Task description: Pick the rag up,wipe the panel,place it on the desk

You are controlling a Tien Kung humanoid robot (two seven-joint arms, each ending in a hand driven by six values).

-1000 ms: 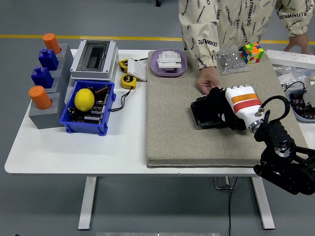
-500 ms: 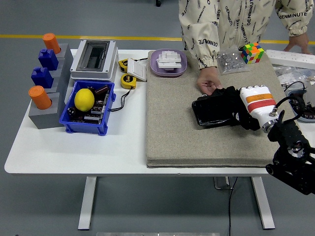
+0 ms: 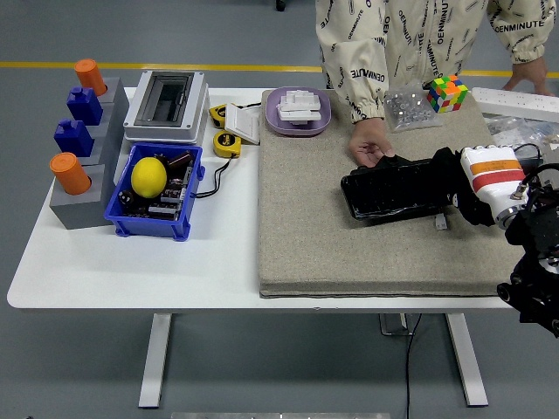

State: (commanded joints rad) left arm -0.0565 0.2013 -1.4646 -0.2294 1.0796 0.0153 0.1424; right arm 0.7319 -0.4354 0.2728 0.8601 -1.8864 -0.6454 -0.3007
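1. Since the earlier frames the right hand (image 3: pixel 454 185) has slid rightward across the grey mat (image 3: pixel 306 244), its white back now near the mat's right edge.
2. Head view: the wiping step looks to be in hand. Its black fingers (image 3: pixel 437 175) lie over the right end of the black panel (image 3: pixel 389 194); a rag is probably under them, but black on black I cannot tell, nor how far they curl.
3. At the panel's far left corner a person's hand (image 3: pixel 369 144) steadies it.
4. Next calls for finishing the stroke, then setting the rag on the tabletop (image 3: pixel 218 253), left of the mat.
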